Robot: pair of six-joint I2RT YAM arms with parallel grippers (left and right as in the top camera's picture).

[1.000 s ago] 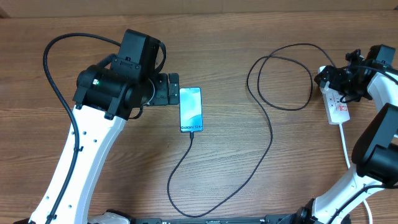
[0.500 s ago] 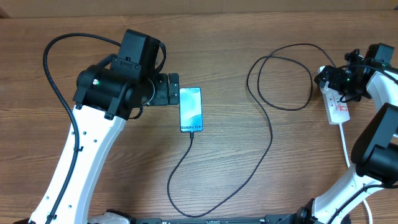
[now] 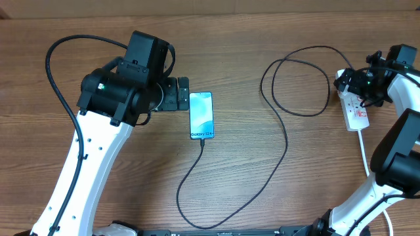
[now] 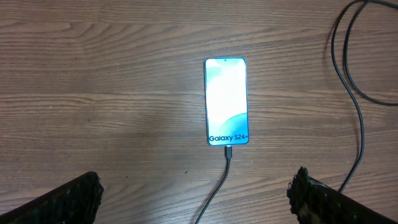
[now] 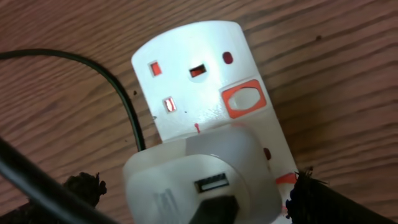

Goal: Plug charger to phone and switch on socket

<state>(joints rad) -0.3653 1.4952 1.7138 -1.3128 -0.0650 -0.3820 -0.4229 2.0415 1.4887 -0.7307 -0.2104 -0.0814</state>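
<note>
The charger is a thin black wire, soft and floppy, lying in loops on the bench. It runs from the bottom end of the phone, where its tip looks pushed in, to a white plug block on the socket, so I think only its hard ends are good to hold. The socket looks light and may slide, so its red-edged switch wants a soft push straight down. The phone says "Galaxy S24"; the left jaws are wide apart beside it, and the right jaws are apart over the socket.
</note>
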